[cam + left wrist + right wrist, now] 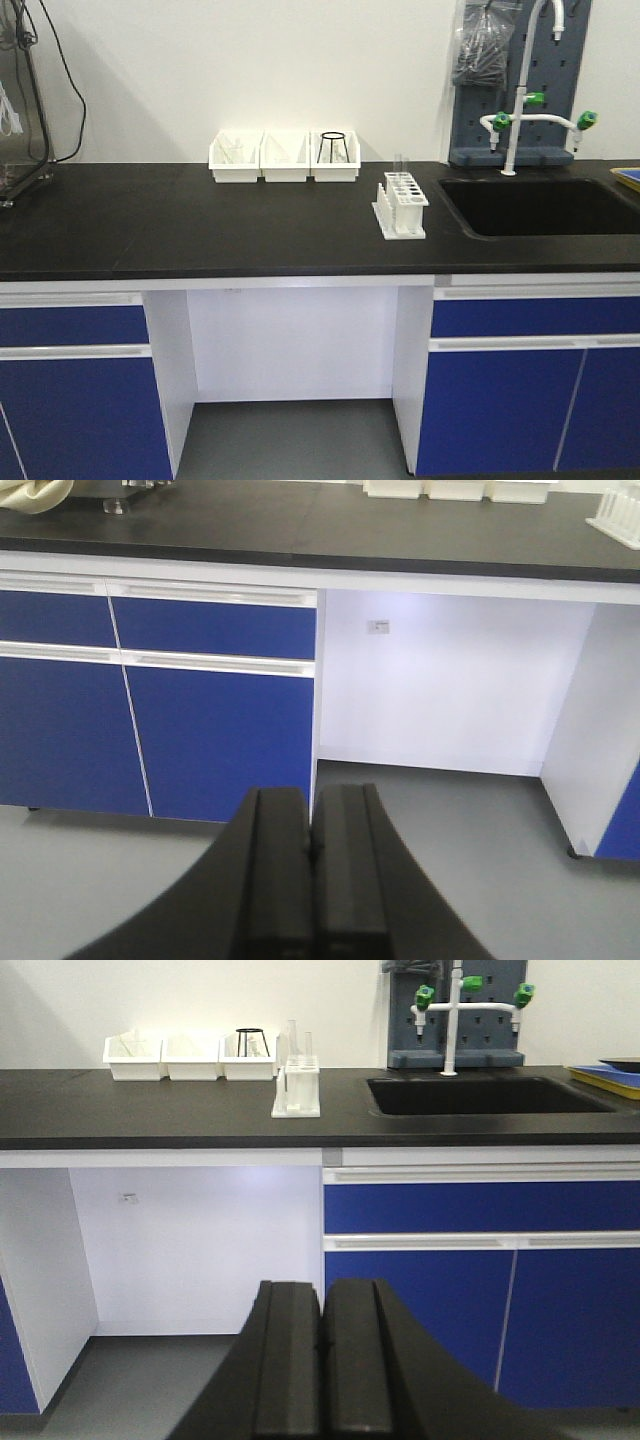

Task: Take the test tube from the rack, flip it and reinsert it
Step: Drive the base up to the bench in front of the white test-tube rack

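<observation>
Right, both arms are held in front of the cupboards, just above the height of the desk point(200, 225) top, and nothing of the job is begun. My left claw point(312, 880) is pressed together with nothing between its halves, and my right claw point(322, 1360) is pressed together and empty too. The rack point(298, 1088) stands on the desk just left of the sink point(540, 205). From the right claw it lies ahead, a little left of the frame's middle. In the left wrist view only its corner shows, at the far upper right edge. So I judge the right arm better placed to go for it. A test tube point(293, 1042) stands upright in the rack's back row, long axis vertical, mouth up, with a second tube point(308, 1048) just beside it on its right. The coming move has to go over the desk edge and meet the glass from above or from the side. My count: one rack, two tubes, three white bins point(285, 157) in a row at the back wall, and one black wire stand point(334, 147) in the rightmost bin.
</observation>
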